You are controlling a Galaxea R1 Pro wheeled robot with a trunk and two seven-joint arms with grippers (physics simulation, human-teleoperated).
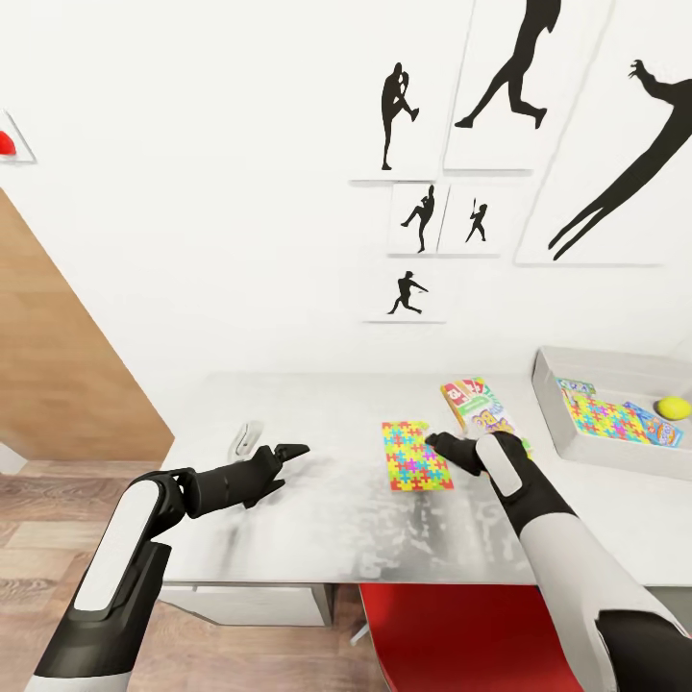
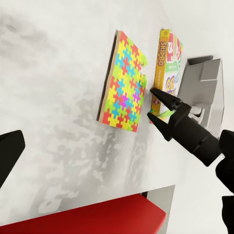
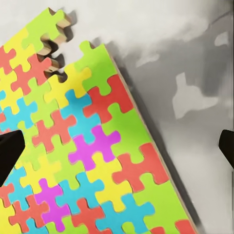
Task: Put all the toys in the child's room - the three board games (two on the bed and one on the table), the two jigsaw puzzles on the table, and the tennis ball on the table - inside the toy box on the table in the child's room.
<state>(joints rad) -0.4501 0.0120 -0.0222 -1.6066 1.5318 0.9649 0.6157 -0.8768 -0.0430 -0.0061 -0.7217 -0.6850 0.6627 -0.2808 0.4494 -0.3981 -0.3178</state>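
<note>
Pincer on the right (image 1: 444, 444): spread wide, gripping nothing, poised at the right-hand edge of the jigsaw puzzle (image 1: 415, 455). Seen along its fingers in the right wrist view, with the coloured sheet (image 3: 83, 146) under one dark tip and bare counter under the other, so straddling that edge. Pincer on the left (image 1: 288, 452): likewise spread and empty, well apart from the puzzle across bare surface. Clearly the farther of the two.

Then by size:

- **Counter** (image 1: 317, 538): pale grey, carrying everything.
- **Toy box** (image 1: 553, 404): off to the right and farther back, already holding a second puzzle square (image 1: 604, 415) and the tennis ball (image 1: 674, 407).
- **"SKIP BO" board game** (image 1: 478, 404): flat, just beyond the right pincer, between the loose puzzle and the toy box.
- **Loose puzzle** (image 2: 124, 83): thin, flat on the counter, near-square, its slightly longer side running away from the robot.

Judged from this: a grasp of the puzzle's right edge by the right arm, then a carry rightward past the game box. Tricky, probably, given so thin a sheet lying flush. Little to bite on unless one finger gets under the edge.
</note>
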